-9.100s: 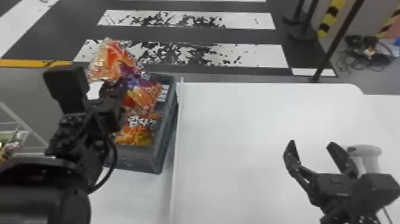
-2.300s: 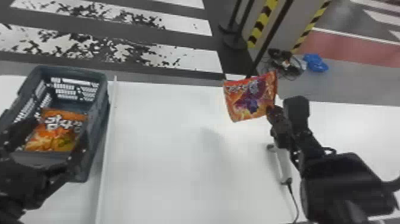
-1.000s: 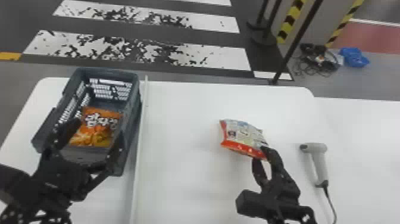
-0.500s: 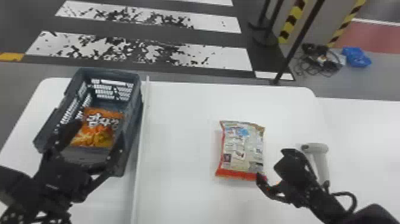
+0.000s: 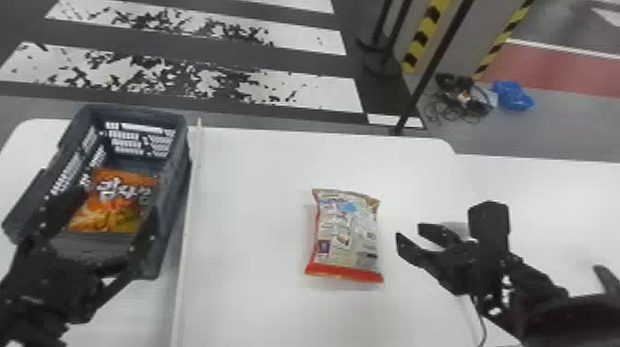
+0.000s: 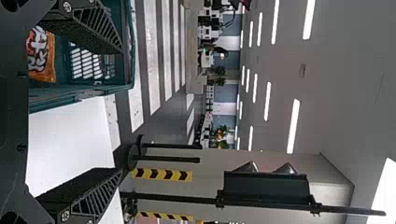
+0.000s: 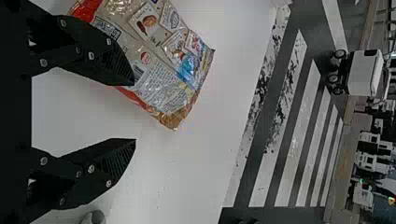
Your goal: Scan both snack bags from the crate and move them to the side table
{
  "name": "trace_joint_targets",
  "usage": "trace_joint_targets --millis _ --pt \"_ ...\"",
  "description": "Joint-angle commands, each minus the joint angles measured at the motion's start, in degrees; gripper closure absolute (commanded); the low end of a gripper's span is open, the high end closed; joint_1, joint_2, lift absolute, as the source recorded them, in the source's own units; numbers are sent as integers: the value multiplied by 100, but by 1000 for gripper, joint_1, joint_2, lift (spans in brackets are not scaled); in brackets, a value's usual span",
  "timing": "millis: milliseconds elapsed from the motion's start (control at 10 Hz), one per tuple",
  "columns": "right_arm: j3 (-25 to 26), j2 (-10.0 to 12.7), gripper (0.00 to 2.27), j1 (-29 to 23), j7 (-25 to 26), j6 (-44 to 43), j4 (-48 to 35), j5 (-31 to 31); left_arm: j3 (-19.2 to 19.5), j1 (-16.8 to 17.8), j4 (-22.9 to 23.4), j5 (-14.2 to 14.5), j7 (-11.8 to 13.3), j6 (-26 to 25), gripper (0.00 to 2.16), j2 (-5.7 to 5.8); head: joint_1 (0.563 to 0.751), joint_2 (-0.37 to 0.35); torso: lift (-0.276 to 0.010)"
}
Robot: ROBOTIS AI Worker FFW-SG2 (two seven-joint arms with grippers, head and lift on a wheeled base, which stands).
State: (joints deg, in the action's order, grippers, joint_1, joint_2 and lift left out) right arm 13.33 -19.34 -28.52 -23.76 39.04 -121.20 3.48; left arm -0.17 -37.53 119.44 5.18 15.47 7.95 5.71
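Left pincer (image 5: pixel 117 201) is gaping wide at crate (image 5: pixel 177 184), lower left; right pincer (image 5: pixel 409 230) is standing wide near snack bag (image 5: pixel 346 235) lying on table (image 5: pixel 244 184), lower centre.

Bright ceiling strip lights (image 6: pixel 293 126), faint shadows

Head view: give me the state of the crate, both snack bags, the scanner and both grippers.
Crate: upright, open-topped, holding one bag.
Bag in crate: lying, orange side up.
Bag on table: lying flat, pale side up.
Scanner: partly hidden; can't tell if on.
Left gripper: open, empty.
Right gripper: open, empty.
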Motion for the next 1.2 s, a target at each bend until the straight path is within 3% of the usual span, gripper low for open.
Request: trace_joint_targets --millis 0,300,700,1100 --pt "82 123 2253 101 -94 64 8 434 0 0 -8 1 0 0 100 0 695 -235 -75" --pt "-270 404 2253 531 -410 -129 246 504 -9 -26 18 -8 9 0 100 -26 695 -171 -75" --pt "-894 439 2253 1551 -402 -146 1327 56 0 -70 36 -25 9 0 100 -35 695 -111 -75" --pt "-1281 431 2253 2377 -314 -639 2698 -480 0 -79 36 -52 27 0 107 -62 695 -102 -75"
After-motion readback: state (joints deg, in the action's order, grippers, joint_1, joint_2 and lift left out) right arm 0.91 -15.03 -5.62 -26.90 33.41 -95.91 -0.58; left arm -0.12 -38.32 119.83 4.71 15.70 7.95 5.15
